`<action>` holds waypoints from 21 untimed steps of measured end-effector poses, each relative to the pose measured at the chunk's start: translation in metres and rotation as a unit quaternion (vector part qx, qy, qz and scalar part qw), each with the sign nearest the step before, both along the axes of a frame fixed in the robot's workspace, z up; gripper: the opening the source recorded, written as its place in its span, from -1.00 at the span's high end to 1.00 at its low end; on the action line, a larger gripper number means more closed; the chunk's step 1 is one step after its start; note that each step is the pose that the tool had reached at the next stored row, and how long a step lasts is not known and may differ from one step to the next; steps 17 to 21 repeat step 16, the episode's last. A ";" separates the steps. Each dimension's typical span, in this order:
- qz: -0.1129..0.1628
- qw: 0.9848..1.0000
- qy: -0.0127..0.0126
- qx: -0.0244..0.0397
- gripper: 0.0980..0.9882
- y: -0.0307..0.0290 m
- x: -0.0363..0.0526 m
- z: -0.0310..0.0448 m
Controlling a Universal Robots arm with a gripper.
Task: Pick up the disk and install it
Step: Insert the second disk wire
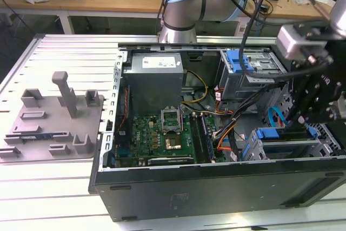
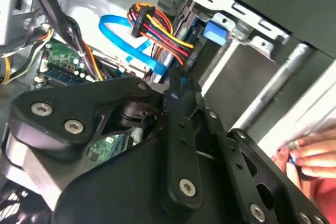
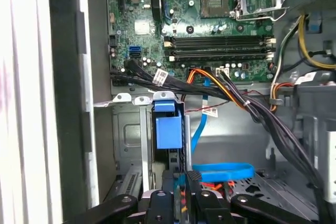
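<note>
The black gripper has its jaws drawn narrow, just above the blue-framed silver disk, which stands on edge in the grey metal drive cage at the corner of the open black computer case, long axis pointing into the bay.

An open computer case beside a grey fixture tray.

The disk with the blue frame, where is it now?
The disk sits edge-up in the drive cage at the exterior view's right, inside the open computer case, directly below the gripper and beside the motherboard.
</note>
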State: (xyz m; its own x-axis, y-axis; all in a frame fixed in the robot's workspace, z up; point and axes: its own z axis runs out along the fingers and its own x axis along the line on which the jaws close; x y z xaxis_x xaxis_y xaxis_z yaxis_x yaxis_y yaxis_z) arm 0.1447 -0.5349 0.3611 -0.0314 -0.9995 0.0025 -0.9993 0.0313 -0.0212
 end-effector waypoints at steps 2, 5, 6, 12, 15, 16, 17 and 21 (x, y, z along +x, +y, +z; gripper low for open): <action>0.000 1.000 0.000 0.000 0.68 0.0001 0.0000 0.0049; 0.000 1.000 0.000 0.000 0.68 0.0002 0.0000 0.0051; 0.000 1.000 0.000 0.000 0.68 0.0002 0.0000 0.0051; 0.000 1.000 0.000 0.000 0.98 0.0003 -0.0002 0.0051; 0.000 1.000 0.000 -0.001 0.98 0.0004 -0.0003 0.0051; 0.000 1.000 0.000 -0.001 0.98 0.0004 -0.0003 0.0051; 0.000 1.000 0.000 -0.001 0.98 0.0004 -0.0003 0.0051; 0.000 1.000 0.000 -0.001 0.98 0.0004 -0.0003 0.0051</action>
